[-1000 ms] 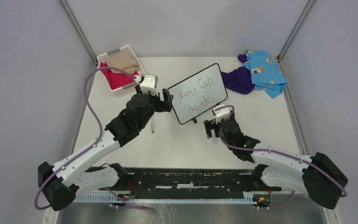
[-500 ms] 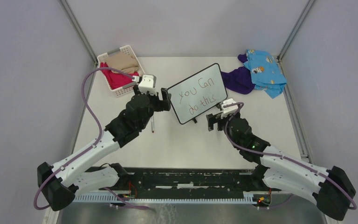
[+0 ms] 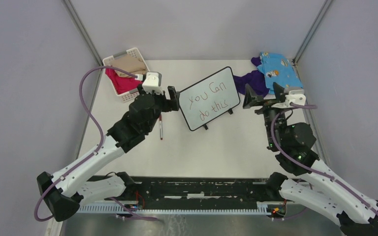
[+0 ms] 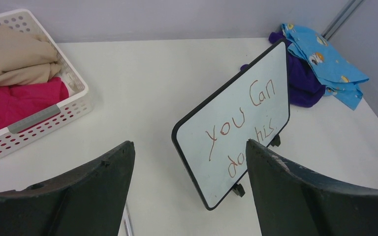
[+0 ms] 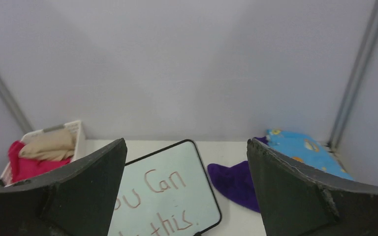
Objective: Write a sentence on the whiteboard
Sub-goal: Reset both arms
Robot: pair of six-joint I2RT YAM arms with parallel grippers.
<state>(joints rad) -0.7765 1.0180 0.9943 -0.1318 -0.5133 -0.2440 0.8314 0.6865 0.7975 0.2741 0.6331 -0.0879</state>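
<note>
Right arm has swung way out since a second ago: it was down by the board's near right corner, and now the right gripper (image 3: 263,94) is lifted up off to the board's right, over by the purple cloth (image 3: 253,81), with its jaws spread wide and nothing between them. Its wrist view looks across the top of the board (image 5: 170,194) toward the back wall. Left arm has only nudged a bit, and that uncovers more of the pen (image 3: 160,129) lying on the surface (image 3: 202,147) just beside the forearm. The left gripper (image 3: 171,100) sits just off the board's left edge, jaws also wide apart and empty, and the left wrist view shows a gap between them and the board (image 4: 236,123), so no contact there. The board (image 3: 209,98) hasn't shifted; it stands on its little black feet around the middle of the surface, turned diagonally and leaning back, between the basket (image 3: 128,96) on the left and the cloths on the right. The sentence (image 3: 207,102) reads "you can" over "do this" in thin strokes, looking reddish-brown up close (image 4: 241,132). The basket holds a tan cloth (image 3: 128,63) and a pink cloth (image 3: 120,81). A blue cloth (image 3: 278,71) lies partly over the purple one in the far right corner.
</note>
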